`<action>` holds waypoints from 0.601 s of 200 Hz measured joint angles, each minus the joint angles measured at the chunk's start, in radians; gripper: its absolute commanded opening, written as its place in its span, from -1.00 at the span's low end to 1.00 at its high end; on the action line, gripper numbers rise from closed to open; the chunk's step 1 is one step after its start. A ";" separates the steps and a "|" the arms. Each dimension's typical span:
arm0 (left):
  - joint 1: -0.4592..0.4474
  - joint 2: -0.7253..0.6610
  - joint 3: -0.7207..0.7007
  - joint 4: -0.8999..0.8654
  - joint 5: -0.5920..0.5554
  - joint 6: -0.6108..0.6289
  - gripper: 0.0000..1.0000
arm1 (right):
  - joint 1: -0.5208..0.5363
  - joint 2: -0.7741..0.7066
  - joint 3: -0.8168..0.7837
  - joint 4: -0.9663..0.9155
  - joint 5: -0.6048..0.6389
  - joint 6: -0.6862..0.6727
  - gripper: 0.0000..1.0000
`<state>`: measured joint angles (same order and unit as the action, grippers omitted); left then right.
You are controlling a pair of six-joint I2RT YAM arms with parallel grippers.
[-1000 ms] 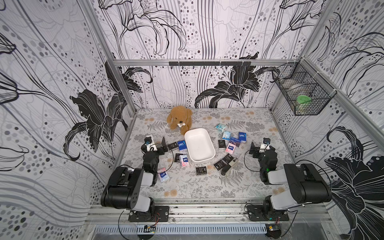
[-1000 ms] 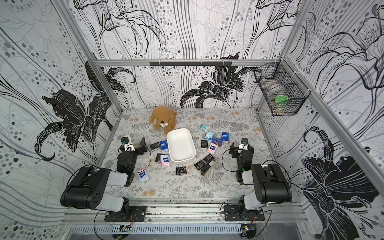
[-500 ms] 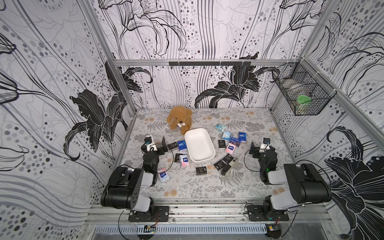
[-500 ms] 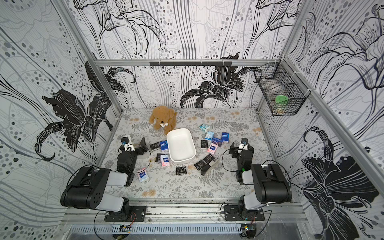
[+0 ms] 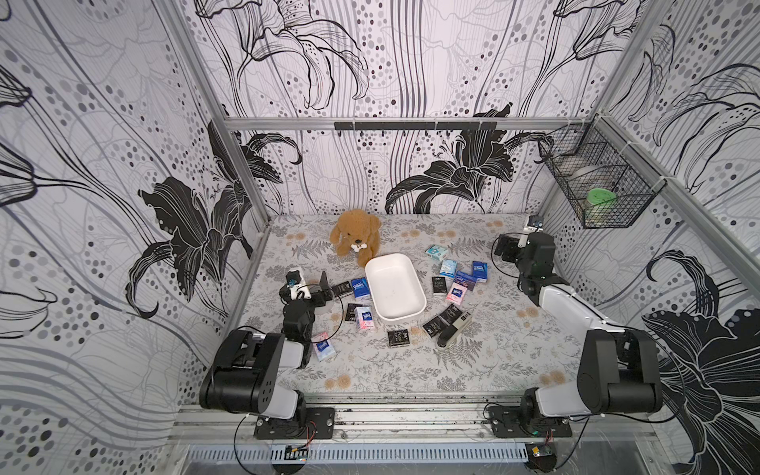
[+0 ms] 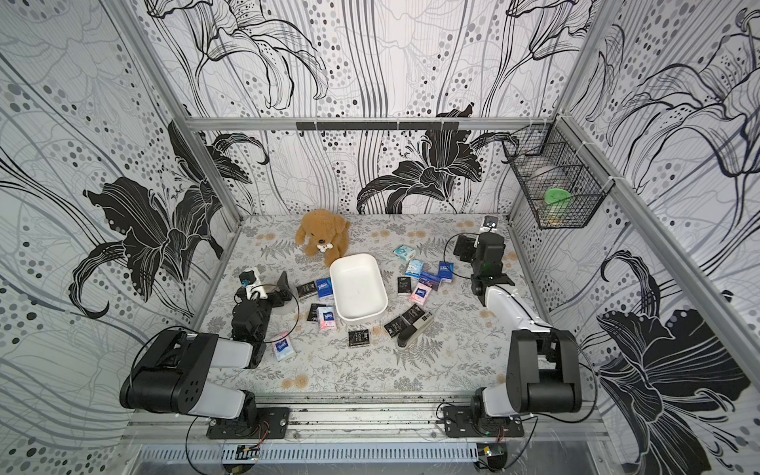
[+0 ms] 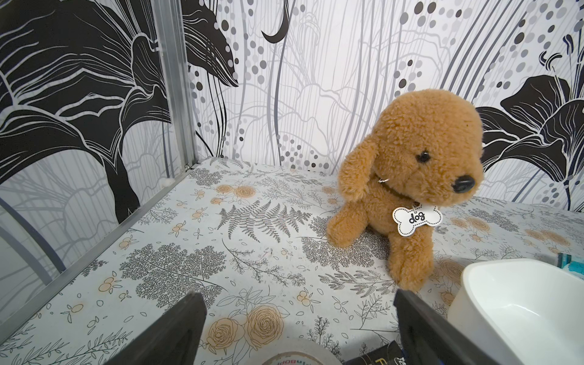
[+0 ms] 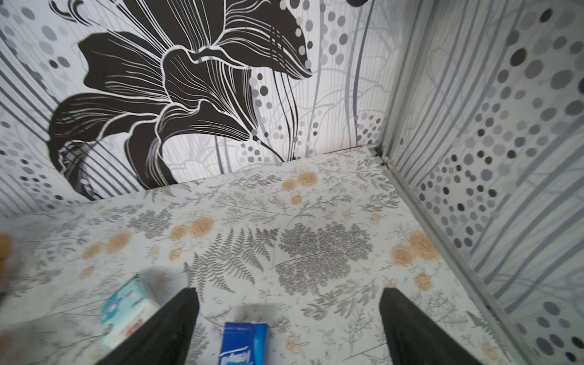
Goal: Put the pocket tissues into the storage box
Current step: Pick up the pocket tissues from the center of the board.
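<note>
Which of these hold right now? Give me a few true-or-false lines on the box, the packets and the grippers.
1. The box is empty. True.
2. The right gripper holds a blue packet. False: it is open, and the blue packet lies on the table, not gripped.
3. Packets lie along both long sides of the box. True.
4. The dog sits in the box. False: it sits on the table at the box's far end.
5. The left gripper is open. True.
</note>
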<state>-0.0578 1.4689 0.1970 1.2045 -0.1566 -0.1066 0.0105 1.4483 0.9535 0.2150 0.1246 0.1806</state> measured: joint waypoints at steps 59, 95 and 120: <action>0.000 -0.004 0.003 -0.016 -0.008 -0.001 0.95 | 0.034 0.148 0.201 -0.440 -0.247 0.040 0.71; 0.000 -0.138 0.070 -0.229 -0.066 -0.018 0.95 | 0.119 0.161 0.250 -0.598 -0.302 -0.039 0.72; 0.000 -0.281 0.177 -0.444 -0.101 -0.075 0.95 | 0.149 0.175 0.286 -0.662 -0.323 -0.096 0.71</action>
<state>-0.0578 1.1877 0.3744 0.7601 -0.2581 -0.1818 0.1593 1.6230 1.2396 -0.4469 -0.1986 0.0845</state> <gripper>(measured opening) 0.977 0.856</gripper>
